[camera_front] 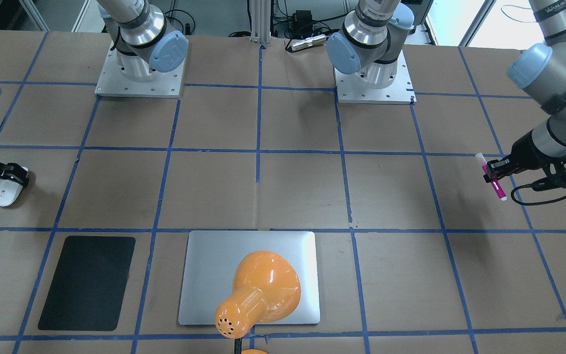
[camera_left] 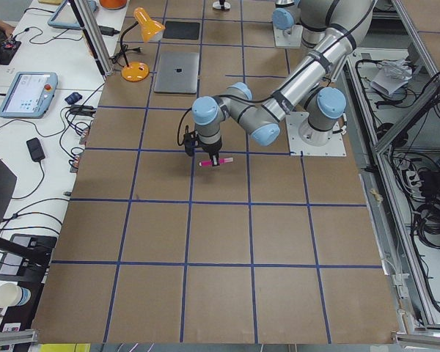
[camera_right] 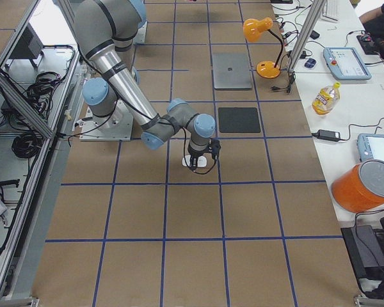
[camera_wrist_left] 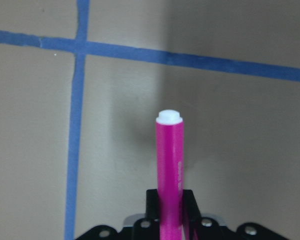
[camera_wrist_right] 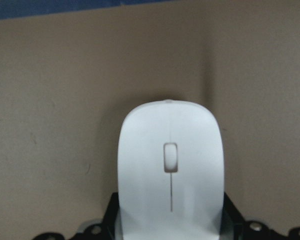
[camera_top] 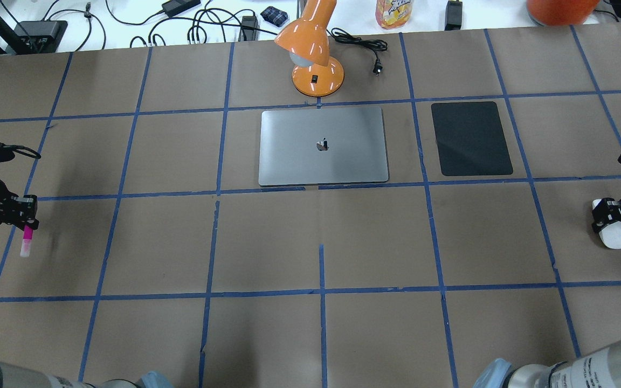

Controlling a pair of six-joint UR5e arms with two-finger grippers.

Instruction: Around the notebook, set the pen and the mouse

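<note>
The pink pen hangs above the table at the robot's far left, and my left gripper is shut on its middle. Its white tip points away from the left wrist camera. At the far right edge, my right gripper is shut on the white mouse, which fills the right wrist view. I cannot tell whether the mouse touches the table. The silver notebook lies flat at the table's middle far side, well away from both grippers.
An orange desk lamp stands just beyond the notebook, and its shade overhangs the notebook in the front-facing view. A black mat lies to the right of the notebook. Brown paper with blue tape lines covers the table.
</note>
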